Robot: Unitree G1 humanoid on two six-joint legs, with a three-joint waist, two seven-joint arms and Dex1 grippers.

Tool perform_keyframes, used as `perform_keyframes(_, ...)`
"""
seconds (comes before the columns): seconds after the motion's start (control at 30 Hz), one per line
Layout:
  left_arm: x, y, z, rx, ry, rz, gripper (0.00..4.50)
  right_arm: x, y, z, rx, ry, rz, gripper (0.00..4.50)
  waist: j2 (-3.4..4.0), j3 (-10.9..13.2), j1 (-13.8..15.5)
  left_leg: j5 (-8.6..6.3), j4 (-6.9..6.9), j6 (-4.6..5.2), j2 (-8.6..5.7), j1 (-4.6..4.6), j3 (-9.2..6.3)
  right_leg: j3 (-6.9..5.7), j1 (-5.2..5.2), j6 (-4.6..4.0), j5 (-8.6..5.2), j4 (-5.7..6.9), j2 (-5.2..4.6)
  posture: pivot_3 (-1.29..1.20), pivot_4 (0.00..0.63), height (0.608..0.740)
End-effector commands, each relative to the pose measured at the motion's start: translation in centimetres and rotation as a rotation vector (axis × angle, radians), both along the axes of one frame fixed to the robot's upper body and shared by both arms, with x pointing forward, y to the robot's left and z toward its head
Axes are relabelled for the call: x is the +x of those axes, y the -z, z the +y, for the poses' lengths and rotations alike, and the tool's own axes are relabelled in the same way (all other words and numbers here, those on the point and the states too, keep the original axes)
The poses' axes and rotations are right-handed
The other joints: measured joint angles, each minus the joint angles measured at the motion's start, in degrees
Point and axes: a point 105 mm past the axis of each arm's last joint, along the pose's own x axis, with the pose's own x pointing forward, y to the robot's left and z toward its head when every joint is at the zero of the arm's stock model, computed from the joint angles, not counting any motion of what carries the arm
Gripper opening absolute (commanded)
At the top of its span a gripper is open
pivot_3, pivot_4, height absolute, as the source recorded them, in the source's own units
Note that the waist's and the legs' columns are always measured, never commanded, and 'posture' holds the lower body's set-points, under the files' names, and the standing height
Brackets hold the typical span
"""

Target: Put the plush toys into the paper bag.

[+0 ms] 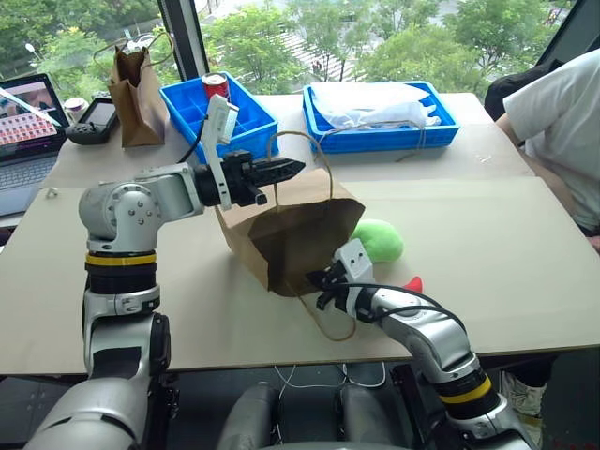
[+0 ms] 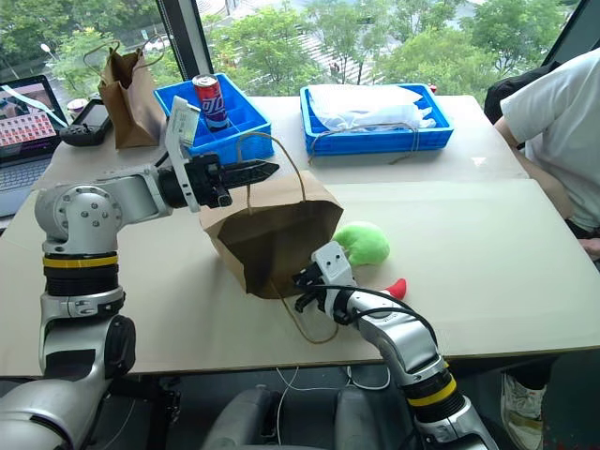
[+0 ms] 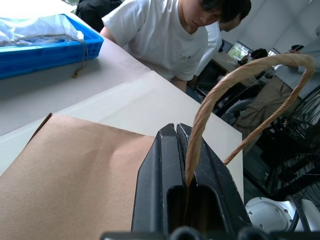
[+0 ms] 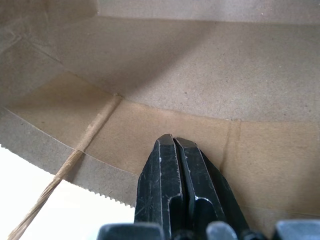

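The paper bag [image 1: 291, 239] lies on its side in the middle of the table, its mouth facing me. My left gripper [image 1: 295, 169] is shut on the bag's upper cord handle [image 3: 240, 80] and holds it up above the bag. Shut too, my right gripper [image 1: 319, 281] has its fingers [image 4: 172, 165] lying on the inside of the bag's lower rim; they pinch nothing I can see. The lime-green plush toy [image 1: 380, 241] rests on the table just right of the bag. A tip of the red plush toy [image 1: 412, 284] shows behind my right forearm.
The bag's lower handle [image 1: 328, 328] loops on the table near the front edge. Two blue bins [image 1: 246, 127] [image 1: 380, 139] stand at the back, one with a soda can [image 1: 216, 86]. A narrow brown bag [image 1: 136, 89] and a laptop [image 1: 28, 122] are far left. A person [image 1: 562, 122] sits right.
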Motion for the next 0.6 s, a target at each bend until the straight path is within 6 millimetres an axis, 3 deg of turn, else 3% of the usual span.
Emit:
perform_keyframes(0.03, -0.8, -0.6, -0.3, -0.008, 0.028, -0.033, 0.00, 0.2, -4.4, -1.3, 0.027, -0.001, -0.104, 0.30, 0.00, 0.0, 0.0, 0.00, -0.01, -0.01, -0.02, -0.07, 0.00, 0.03, -0.10, -0.01, 0.00, 0.01, -0.01, 0.00, 0.150, 0.740)
perform_keyframes(0.13, -0.8, -0.5, -0.3, -0.014, 0.027, -0.028, 0.00, -0.6, -6.7, -2.2, 0.030, -0.027, -0.129, 1.14, 0.00, 0.0, -0.1, 0.02, 0.00, -0.03, -0.03, -0.35, 0.01, 0.09, -0.46, -0.05, 0.04, 0.06, 0.01, 0.00, 0.150, 0.740)
perform_keyframes(0.27, -0.7, -0.5, -0.4, -0.032, 0.026, -0.021, 0.00, -2.6, -9.4, -5.6, -0.067, -0.056, -0.145, 2.45, -0.01, 0.0, 0.1, 0.05, -0.13, -0.07, -0.03, -0.54, 0.00, 0.09, -0.69, -0.09, 0.06, 0.06, 0.01, 0.00, 0.150, 0.740)
perform_keyframes(0.43, -0.8, -0.4, -0.5, -0.039, 0.029, -0.014, 0.00, -4.9, -10.2, -9.7, -0.231, -0.072, -0.094, 4.23, -0.03, 0.0, 0.9, 0.01, -0.14, -0.01, -0.05, -0.64, 0.00, 0.05, -0.58, -0.09, 0.06, -0.35, -0.02, 0.00, 0.150, 0.740)
perform_keyframes(0.47, -0.8, -0.3, -0.5, -0.039, 0.030, -0.012, 0.00, -5.3, -10.1, -10.6, -0.278, -0.071, -0.083, 4.45, -0.03, 0.0, 0.9, 0.01, -0.15, -0.01, -0.01, -0.65, 0.01, 0.04, -0.56, -0.10, 0.07, -0.44, 0.01, 0.00, 0.150, 0.740)
perform_keyframes(0.6, -0.9, -0.2, -0.8, -0.044, 0.046, -0.005, 0.00, -6.3, -7.8, -14.0, -0.521, -0.145, -0.036, 4.45, -0.05, 0.0, 1.2, 0.01, -0.15, -0.01, -0.02, -0.71, 0.05, 0.03, -0.53, -0.10, 0.07, -0.53, -0.01, 0.00, 0.150, 0.740)
